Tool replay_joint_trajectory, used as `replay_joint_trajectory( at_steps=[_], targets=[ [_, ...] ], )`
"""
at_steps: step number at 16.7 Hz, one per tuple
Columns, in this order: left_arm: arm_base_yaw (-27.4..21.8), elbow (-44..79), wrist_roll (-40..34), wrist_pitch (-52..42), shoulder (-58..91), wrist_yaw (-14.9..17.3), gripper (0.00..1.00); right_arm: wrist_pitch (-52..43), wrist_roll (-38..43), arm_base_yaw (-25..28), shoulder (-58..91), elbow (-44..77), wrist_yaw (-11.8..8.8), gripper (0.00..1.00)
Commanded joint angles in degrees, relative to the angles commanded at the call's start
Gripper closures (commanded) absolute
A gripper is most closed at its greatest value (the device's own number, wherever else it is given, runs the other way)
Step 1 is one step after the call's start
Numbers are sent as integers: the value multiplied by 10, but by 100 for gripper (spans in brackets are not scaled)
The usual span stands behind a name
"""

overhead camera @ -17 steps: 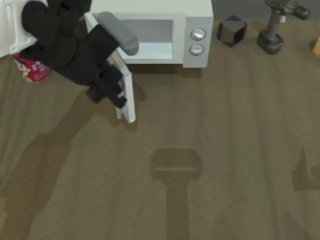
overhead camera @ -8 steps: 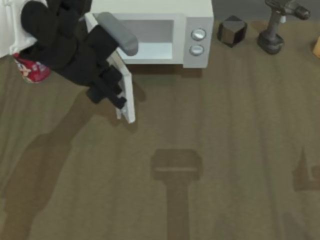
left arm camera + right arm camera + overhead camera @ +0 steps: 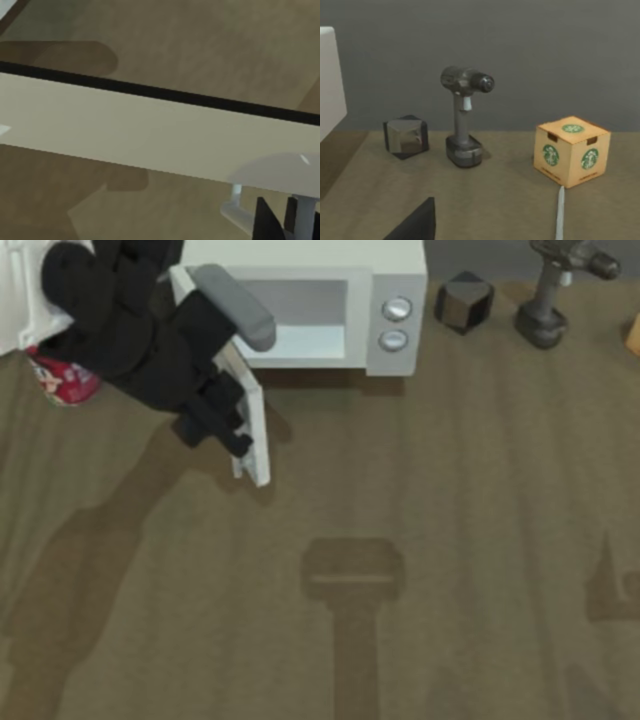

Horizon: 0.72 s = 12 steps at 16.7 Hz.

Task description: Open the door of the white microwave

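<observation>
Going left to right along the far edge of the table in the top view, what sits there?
Red can → left arm's pincer at the open door → white microwave → dark cube → power drill.

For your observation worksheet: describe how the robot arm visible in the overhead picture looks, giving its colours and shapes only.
The left arm is matt black and bulky, built of rounded segments, with one light grey rounded link. Its tool is black and blocky. No cables or markings show. The right arm is out of the top view.
</observation>
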Motion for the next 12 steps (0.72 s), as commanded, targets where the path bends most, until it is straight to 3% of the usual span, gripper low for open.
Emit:
replay_joint_trajectory(
  at_steps=[12],
  targets=[
    [45,0,114,-40,-3,49,100,0,0,0,0,0,0,0]
  ],
)
